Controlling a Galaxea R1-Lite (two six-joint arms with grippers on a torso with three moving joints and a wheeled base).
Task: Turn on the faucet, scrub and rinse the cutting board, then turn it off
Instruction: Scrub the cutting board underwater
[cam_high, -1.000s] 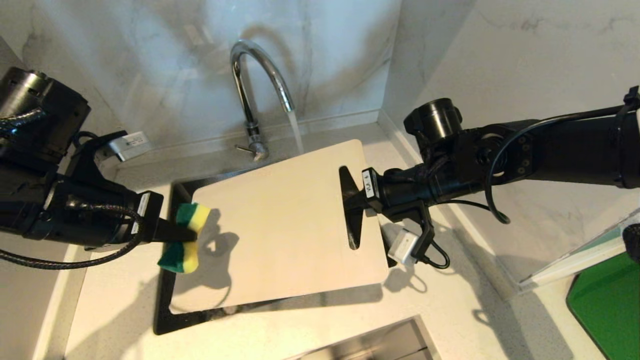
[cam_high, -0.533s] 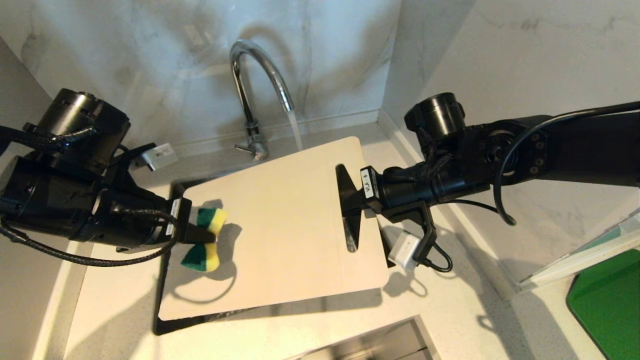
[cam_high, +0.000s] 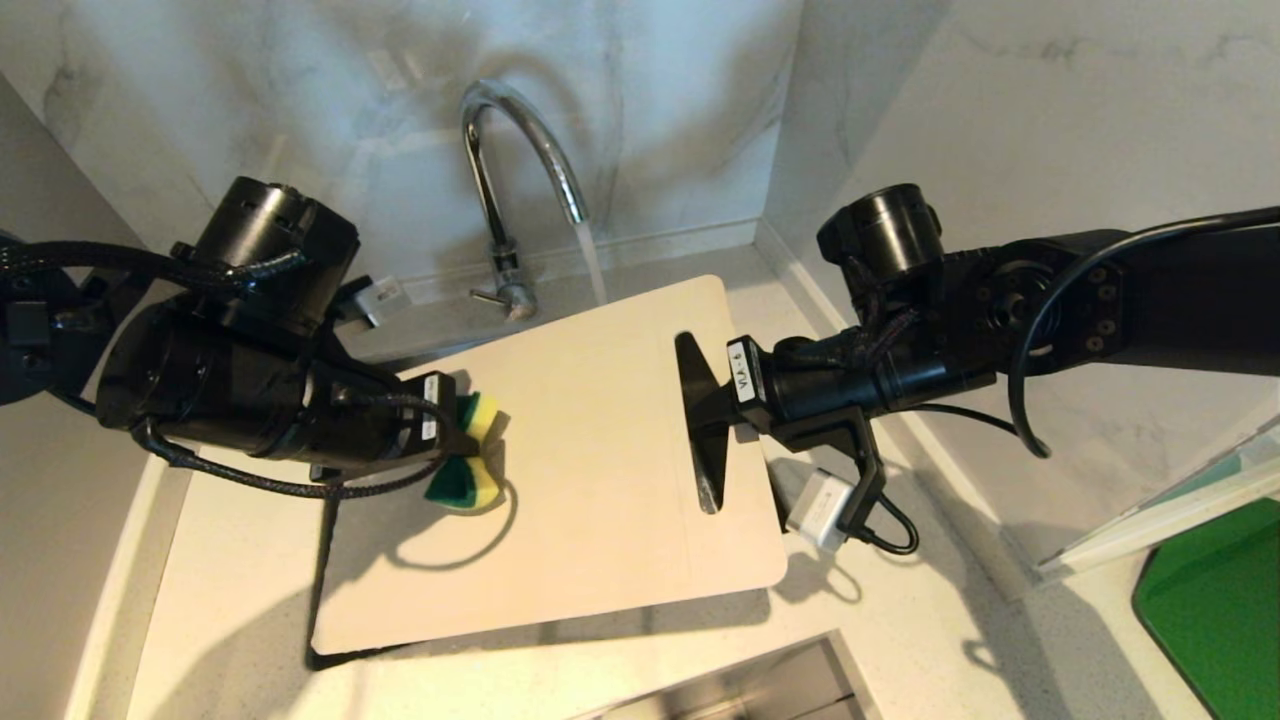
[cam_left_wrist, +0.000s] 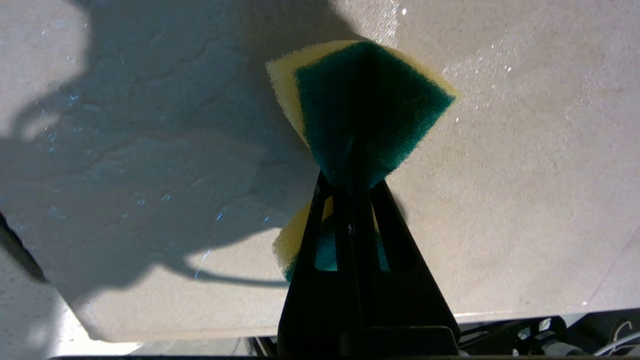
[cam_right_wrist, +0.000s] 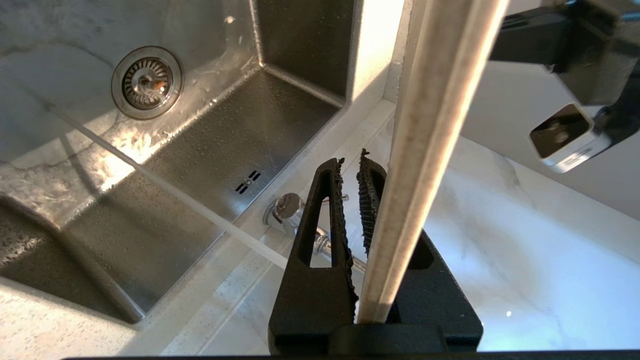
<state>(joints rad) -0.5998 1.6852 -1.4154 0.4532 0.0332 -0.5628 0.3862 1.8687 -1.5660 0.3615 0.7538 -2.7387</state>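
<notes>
The chrome faucet (cam_high: 518, 150) stands at the back wall with water (cam_high: 592, 262) running from its spout past the far edge of the cutting board (cam_high: 600, 450). The pale board is held tilted over the sink. My right gripper (cam_high: 706, 415) is shut on the board at its handle slot; in the right wrist view the board's edge (cam_right_wrist: 430, 125) passes between the fingers of the gripper (cam_right_wrist: 351, 161). My left gripper (cam_high: 462, 452) is shut on a yellow and green sponge (cam_high: 470, 455), pressing it on the board's left part. The left wrist view shows the sponge (cam_left_wrist: 365, 110) pinched in the gripper (cam_left_wrist: 352, 186) against the wet board (cam_left_wrist: 525, 200).
The steel sink (cam_right_wrist: 210, 150) with its drain (cam_right_wrist: 146, 82) lies under the board. Marble walls close the back and right. A bright green mat (cam_high: 1215, 610) and a clear panel (cam_high: 1150, 530) are at the right. A second steel basin (cam_high: 760, 690) shows at the front.
My left gripper has slid the sponge rightward from the board's left edge onto its surface. The right gripper has kept hold of the board, which has shifted only slightly.
</notes>
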